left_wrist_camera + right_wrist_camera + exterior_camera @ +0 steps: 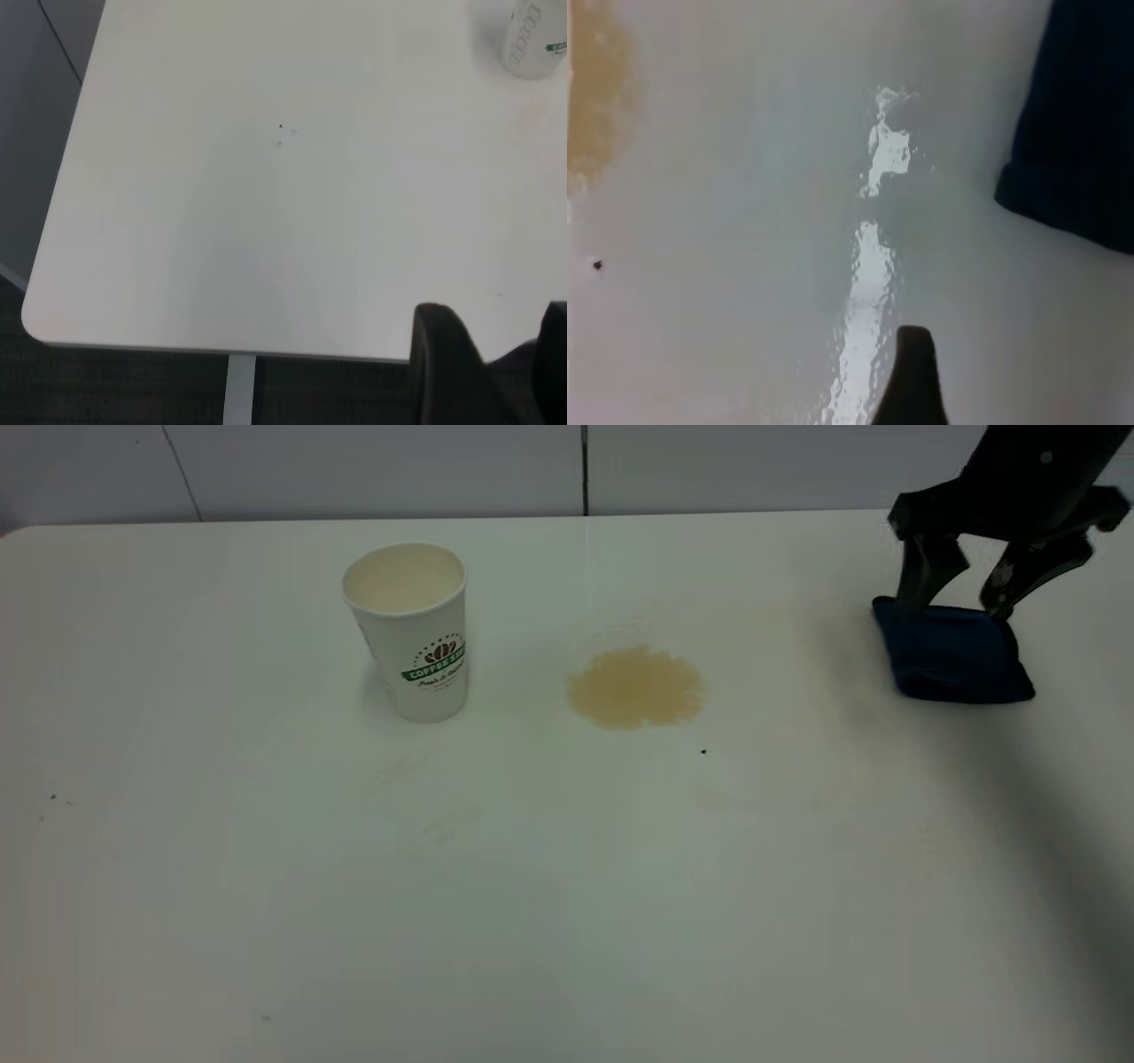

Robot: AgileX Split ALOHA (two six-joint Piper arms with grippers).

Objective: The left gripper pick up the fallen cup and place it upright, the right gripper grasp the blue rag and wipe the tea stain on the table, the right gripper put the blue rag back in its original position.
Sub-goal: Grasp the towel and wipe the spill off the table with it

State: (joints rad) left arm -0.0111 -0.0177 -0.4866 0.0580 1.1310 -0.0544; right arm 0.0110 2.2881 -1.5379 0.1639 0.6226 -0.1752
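The cup (413, 631) stands upright on the table (567, 903), left of centre; its base also shows in the left wrist view (532, 40). The tea stain (636, 687), a roundish tan blot, lies at mid-table, and its edge shows in the right wrist view (598, 97). The blue rag (952, 653) lies flat at the far right and also shows in the right wrist view (1081, 133). My right gripper (955, 607) is open, fingertips in the air near the rag. My left gripper (496, 312) is open and empty over the table's near left corner, out of the exterior view.
A tiny dark speck (703, 752) lies just in front of the stain. Faint pale streaks mark the table in front of the cup. The table's rounded corner and edge (53, 332) lie below my left gripper. A wall runs behind the table.
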